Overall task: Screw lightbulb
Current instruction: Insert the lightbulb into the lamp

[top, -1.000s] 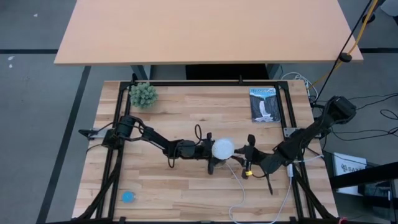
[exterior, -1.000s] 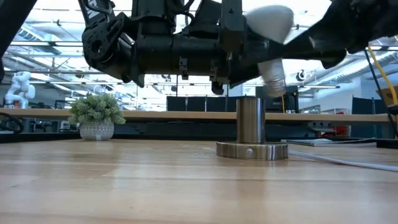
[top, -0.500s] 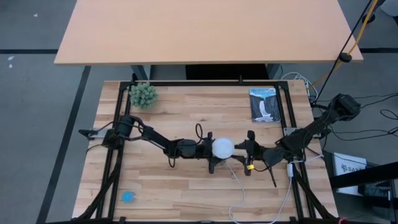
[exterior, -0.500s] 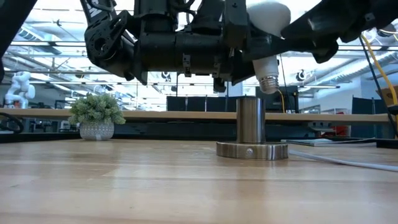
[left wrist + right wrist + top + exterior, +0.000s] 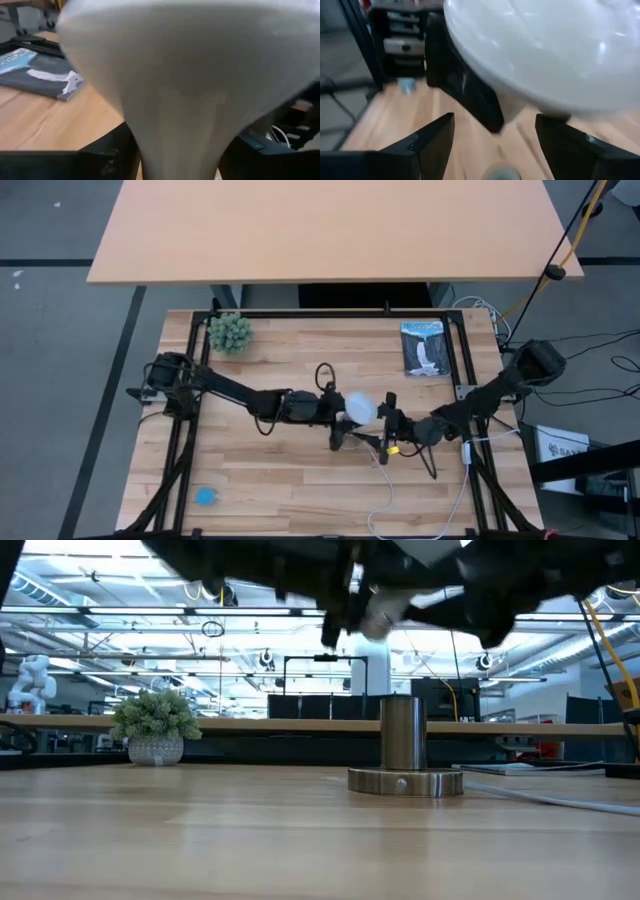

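Observation:
The white lightbulb [image 5: 360,408] hangs above the table's middle, with my left gripper [image 5: 345,420] shut on it. In the left wrist view the bulb [image 5: 180,75] fills most of the picture. Its grey screw base [image 5: 378,615] shows high in the low view, well above the metal socket [image 5: 405,755], which stands on its round foot on the table. My right gripper [image 5: 386,430] is just right of the bulb, open; in its wrist view the dome [image 5: 545,45] is above the spread fingers [image 5: 430,145], apart from them. My left gripper pinches the bulb's tapering neck [image 5: 180,150] between its two fingers, one on each side. The fingers come nearly level from the table's left. The bulb is lifted clear of the socket and sits tilted, its screw base slanting down.
A small potted plant [image 5: 230,332] stands at the far left and a booklet [image 5: 424,348] lies at the far right. A blue disc [image 5: 205,496] lies near the front left corner. The socket's white cord [image 5: 385,490] runs to the near edge.
My left gripper has risen with the bulb and tipped up toward level. The bulb's screw base, which pointed down just above the socket, now slants sideways and stands much higher. My right gripper has shifted a little toward the bulb.

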Robot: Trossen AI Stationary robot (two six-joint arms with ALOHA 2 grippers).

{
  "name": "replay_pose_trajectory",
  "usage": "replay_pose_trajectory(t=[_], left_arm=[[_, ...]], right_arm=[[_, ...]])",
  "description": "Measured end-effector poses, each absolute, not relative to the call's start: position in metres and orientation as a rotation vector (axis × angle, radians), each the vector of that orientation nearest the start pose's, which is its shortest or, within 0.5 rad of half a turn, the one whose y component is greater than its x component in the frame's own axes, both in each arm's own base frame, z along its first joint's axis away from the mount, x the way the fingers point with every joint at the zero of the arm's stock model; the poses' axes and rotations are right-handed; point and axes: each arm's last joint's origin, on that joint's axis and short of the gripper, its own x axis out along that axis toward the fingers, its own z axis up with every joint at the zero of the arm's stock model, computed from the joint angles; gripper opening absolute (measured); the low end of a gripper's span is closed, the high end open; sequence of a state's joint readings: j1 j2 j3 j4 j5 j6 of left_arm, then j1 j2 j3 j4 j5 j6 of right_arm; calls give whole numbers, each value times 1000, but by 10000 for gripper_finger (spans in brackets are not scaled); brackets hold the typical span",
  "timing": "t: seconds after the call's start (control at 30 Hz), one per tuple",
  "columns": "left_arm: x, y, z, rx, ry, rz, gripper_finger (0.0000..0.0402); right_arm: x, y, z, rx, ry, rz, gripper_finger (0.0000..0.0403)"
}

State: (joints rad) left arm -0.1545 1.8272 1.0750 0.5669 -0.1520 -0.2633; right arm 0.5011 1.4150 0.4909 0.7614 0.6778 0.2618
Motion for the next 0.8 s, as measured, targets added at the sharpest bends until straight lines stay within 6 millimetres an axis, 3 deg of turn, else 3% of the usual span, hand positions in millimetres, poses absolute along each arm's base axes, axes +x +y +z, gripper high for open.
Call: replay_pose_trajectory(t=[0.2, 0.3, 0.6, 0.8], left_arm=[[400, -57, 243, -207, 334, 40, 208], [401, -58, 252, -203, 350, 40, 208], [400, -59, 252, -206, 393, 11, 208], [401, -60, 254, -254, 365, 12, 208]], right_arm=[[252, 108, 197, 131, -72, -206, 267], [250, 109, 200, 117, -77, -200, 266], [237, 115, 219, 79, -103, -156, 266], [239, 107, 217, 48, -65, -189, 265]])
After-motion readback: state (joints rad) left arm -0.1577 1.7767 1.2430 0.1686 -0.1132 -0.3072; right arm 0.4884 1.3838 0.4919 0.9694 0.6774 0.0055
